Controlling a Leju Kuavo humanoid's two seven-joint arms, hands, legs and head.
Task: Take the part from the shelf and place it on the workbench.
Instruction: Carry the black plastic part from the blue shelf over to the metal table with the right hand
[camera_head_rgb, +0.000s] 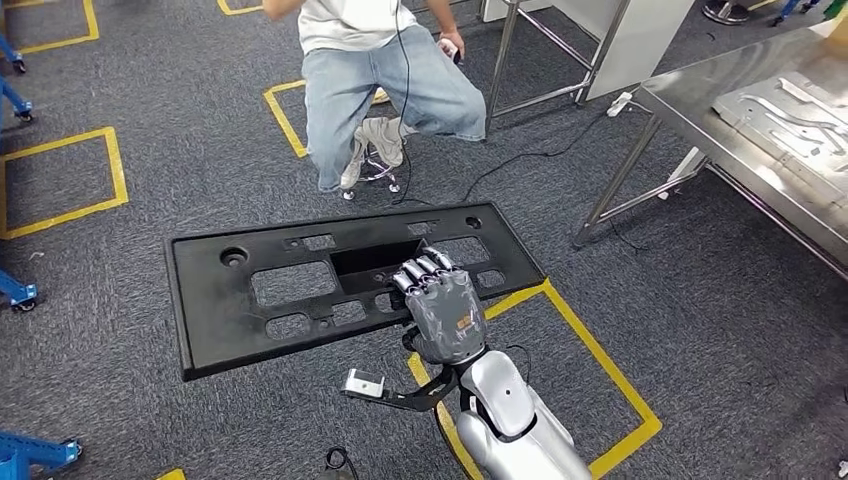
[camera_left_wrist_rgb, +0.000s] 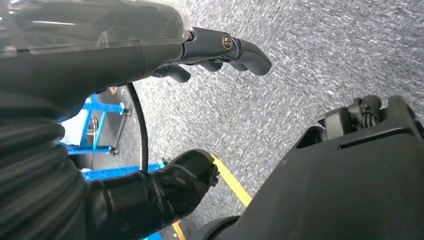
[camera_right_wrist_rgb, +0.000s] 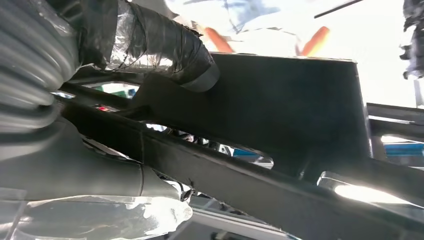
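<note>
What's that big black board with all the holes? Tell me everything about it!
The black panel is a long, flat rectangle, matte like moulded plastic, with rectangular cut-outs, small round holes and one deeper recess in the middle. It hangs roughly level above the grey carpet. The right hand grips its near edge, fingers hooked into the central opening.

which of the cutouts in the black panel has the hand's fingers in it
The dark recessed central opening of the flat black plastic panel; the right hand hooks its fingers over its edge, the others show carpet.
</note>
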